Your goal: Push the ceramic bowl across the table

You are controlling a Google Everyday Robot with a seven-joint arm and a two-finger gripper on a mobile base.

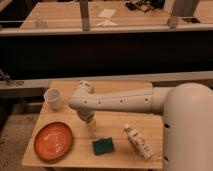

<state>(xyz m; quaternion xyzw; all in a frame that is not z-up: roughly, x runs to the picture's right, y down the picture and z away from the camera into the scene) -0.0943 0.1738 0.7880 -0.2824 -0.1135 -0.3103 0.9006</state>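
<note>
1. The ceramic bowl (53,141) is sitting empty at the front-left corner of the worktop (115,130), with its rim lying close to both edges there.
2. The gripper (91,123) is hanging near the worktop's middle, behind and to the right of the bowl and clear of it. Its fingers are standing apart, holding nothing.
3. To push well, it should probably be coming down beside the raised rim and pressing low (a high contact is risking a tip), driving toward the open middle.
4. A white cup (54,98) is standing by the left edge, a green sponge (102,146) is lying near the front edge, and a white bottle (139,143) is lying toward the front-right corner.
5. The bottle's label is showing marks, but nothing readable.
</note>
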